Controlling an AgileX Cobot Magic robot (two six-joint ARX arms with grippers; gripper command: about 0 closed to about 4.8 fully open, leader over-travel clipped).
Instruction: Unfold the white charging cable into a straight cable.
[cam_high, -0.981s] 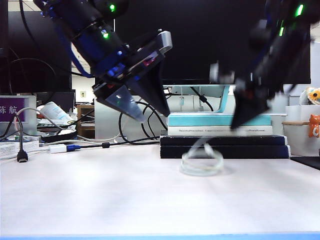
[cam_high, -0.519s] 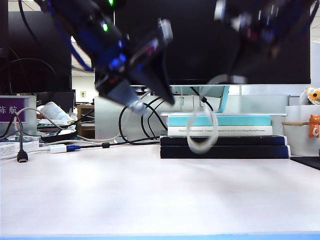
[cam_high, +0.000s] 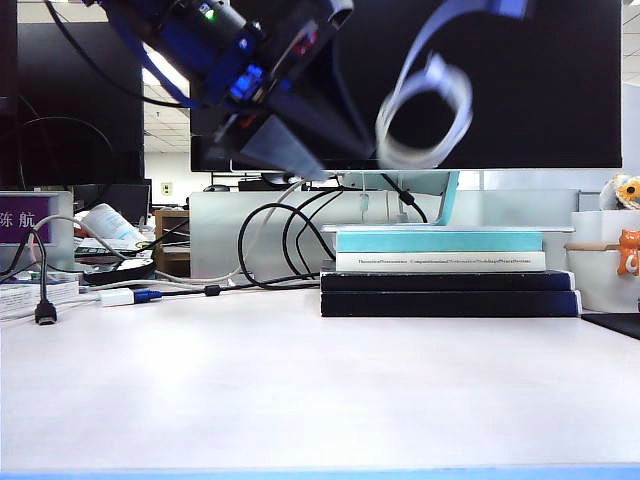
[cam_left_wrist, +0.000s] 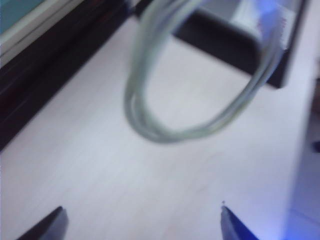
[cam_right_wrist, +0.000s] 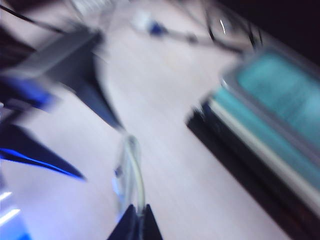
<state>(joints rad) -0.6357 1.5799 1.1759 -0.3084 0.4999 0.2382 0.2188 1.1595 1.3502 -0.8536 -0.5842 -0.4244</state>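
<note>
The white charging cable (cam_high: 425, 115) hangs as a coiled loop high above the table, in front of the black monitor. My right gripper (cam_right_wrist: 137, 216) is shut on the cable (cam_right_wrist: 131, 170) at the top of the coil; in the exterior view this gripper is above the top edge. My left gripper (cam_high: 335, 165) hovers just left of the coil, tilted down towards the right. In the left wrist view its jaws (cam_left_wrist: 142, 220) stand wide open with nothing between them, and the cable loop (cam_left_wrist: 150, 125) dangles ahead of the fingertips (cam_left_wrist: 57, 222).
A stack of books (cam_high: 445, 270) lies at the back of the white table (cam_high: 300, 390) under the monitor (cam_high: 500, 90). Black cables (cam_high: 270, 240) loop left of the books. A white adapter with a blue plug (cam_high: 125, 296) lies at the far left.
The right gripper has lifted the coiled cable off the table, up in front of the monitor, and left the top of the exterior view. The left gripper rose and shifted slightly right.
</note>
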